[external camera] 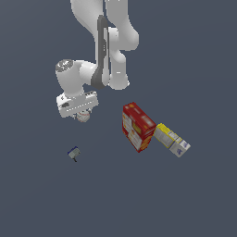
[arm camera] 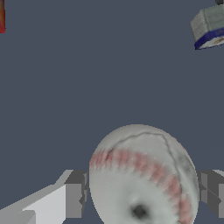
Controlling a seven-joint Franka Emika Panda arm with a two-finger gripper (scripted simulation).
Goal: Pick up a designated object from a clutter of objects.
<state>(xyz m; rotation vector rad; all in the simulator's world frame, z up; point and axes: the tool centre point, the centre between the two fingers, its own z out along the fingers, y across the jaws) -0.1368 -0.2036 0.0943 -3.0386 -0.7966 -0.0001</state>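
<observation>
The designated object, a white ball with red stitching, fills the lower middle of the wrist view and sits between my two fingers. One finger stands a thin gap off its side, while the other finger is right at its opposite edge. In the exterior view the ball peeks out just under my gripper, which hangs straight over it and stands open around it. The rest of the clutter of objects lies apart from it. I cannot tell whether the ball rests on the floor.
A tall red box stands toward the exterior view's right, with a yellow-and-white box lying beside it. A tiny blue-and-grey item lies in front of the gripper, also seen as a grey-and-blue block.
</observation>
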